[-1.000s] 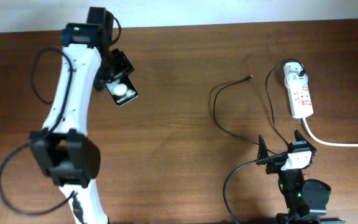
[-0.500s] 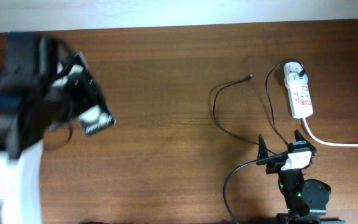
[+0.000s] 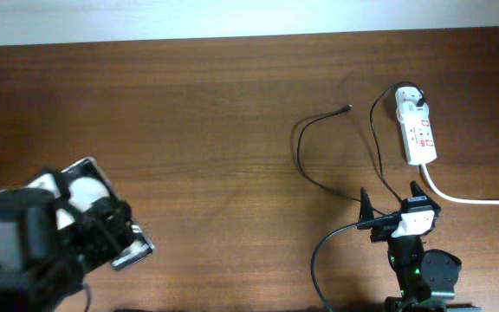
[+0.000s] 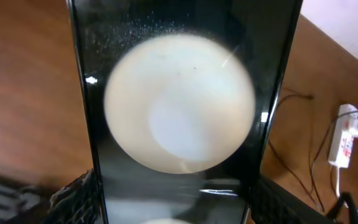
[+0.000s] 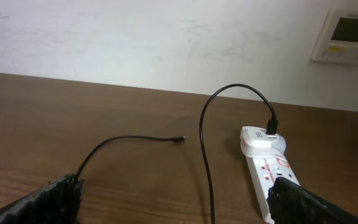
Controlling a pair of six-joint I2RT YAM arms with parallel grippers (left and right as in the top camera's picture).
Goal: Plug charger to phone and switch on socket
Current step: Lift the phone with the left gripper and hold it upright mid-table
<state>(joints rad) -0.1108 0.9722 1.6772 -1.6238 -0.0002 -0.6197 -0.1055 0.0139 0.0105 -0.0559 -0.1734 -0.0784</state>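
Note:
My left gripper [image 3: 111, 247] is shut on the phone [image 3: 134, 251], held at the front left and blurred in the overhead view. In the left wrist view the phone [image 4: 179, 124] fills the frame between the jaws [image 4: 173, 202], with a big round white disc on its glossy face. The charger cable [image 3: 306, 169] loops across the table; its connector tip [image 3: 346, 108] lies free and its plug [image 3: 417, 100] sits in the socket [image 3: 417, 134]. My right gripper [image 3: 391, 206] is open and empty, in front of the socket [image 5: 272, 183]. The connector tip [image 5: 179, 138] lies ahead of it.
The socket's thick white cord [image 3: 475, 199] runs off to the right edge. A white wall stands behind the table's far edge, with a small wall panel [image 5: 348, 36] at the upper right.
My left arm has swung from the back left to the front left, carrying the phone and rising close to the overhead camera. The right arm, cable and socket have not moved.

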